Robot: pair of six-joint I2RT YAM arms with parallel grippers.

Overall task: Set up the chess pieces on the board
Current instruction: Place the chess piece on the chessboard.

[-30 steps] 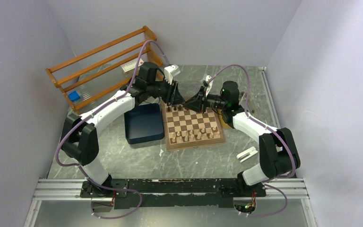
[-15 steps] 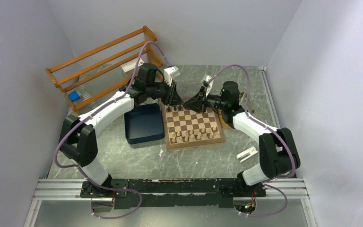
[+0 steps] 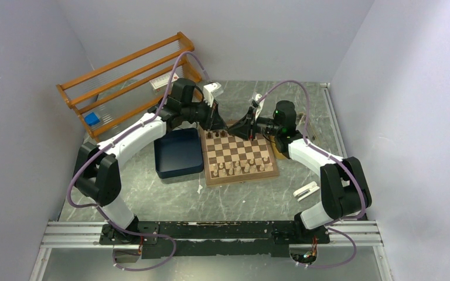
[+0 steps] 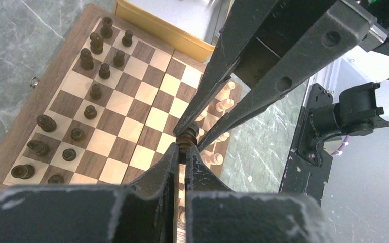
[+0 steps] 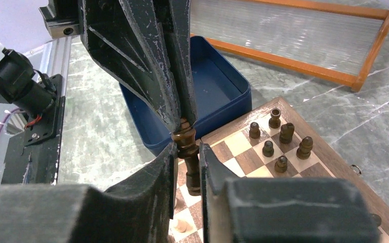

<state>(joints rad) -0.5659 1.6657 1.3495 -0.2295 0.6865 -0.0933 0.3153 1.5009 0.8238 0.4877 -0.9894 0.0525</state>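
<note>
Meeting above the board (image 3: 241, 150), left gripper (image 4: 182, 151) and right gripper (image 5: 187, 152) both pinch one dark brown chess piece (image 5: 192, 176), each with jaws narrow

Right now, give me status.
Left gripper shut on dark chess piece. Right gripper shut on same piece, above board. Other dark pieces stand on far rows.

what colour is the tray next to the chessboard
The tray is dark blue, clearest in the right wrist view.
</note>
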